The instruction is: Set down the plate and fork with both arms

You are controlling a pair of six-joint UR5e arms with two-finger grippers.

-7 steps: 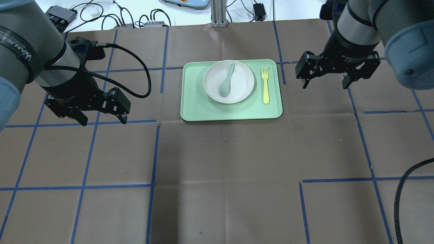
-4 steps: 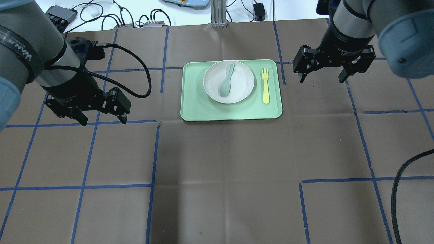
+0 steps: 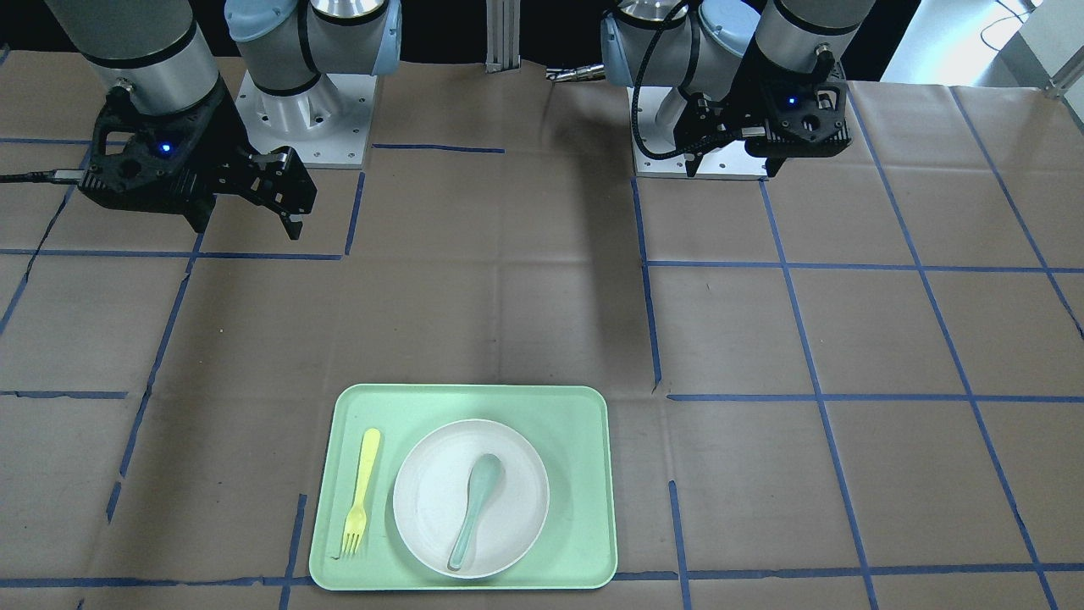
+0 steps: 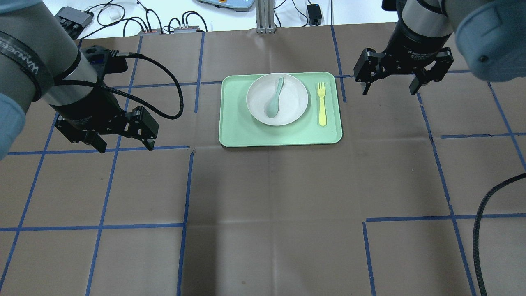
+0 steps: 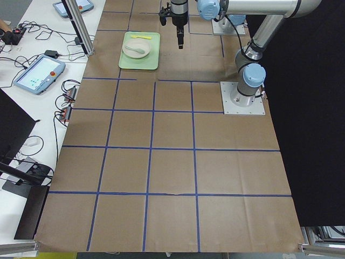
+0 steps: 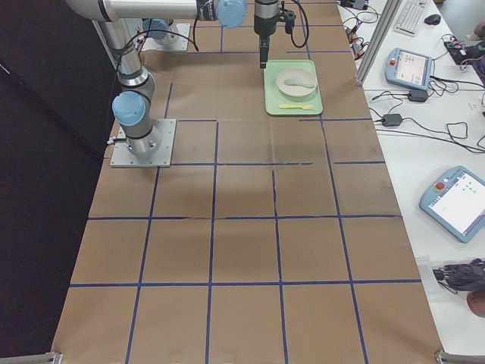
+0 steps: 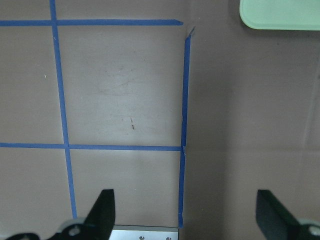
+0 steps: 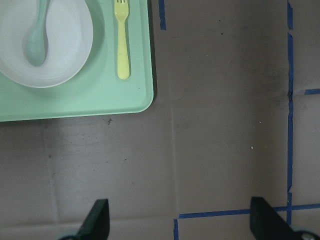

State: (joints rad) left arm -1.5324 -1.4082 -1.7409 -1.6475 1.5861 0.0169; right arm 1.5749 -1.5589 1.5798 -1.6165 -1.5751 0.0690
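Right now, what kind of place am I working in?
Probably a robotics lab cell: left arm and right arm bolted to a paper-covered table gridded with blue tape, teach pendants on the side bench.

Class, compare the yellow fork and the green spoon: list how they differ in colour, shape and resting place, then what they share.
The fork is pale yellow; the spoon is grey-green. The fork ends in tines, the spoon in a rounded bowl. The fork lies on the tray beside the plate; the spoon lies in the plate. Both are slim and ungripped.
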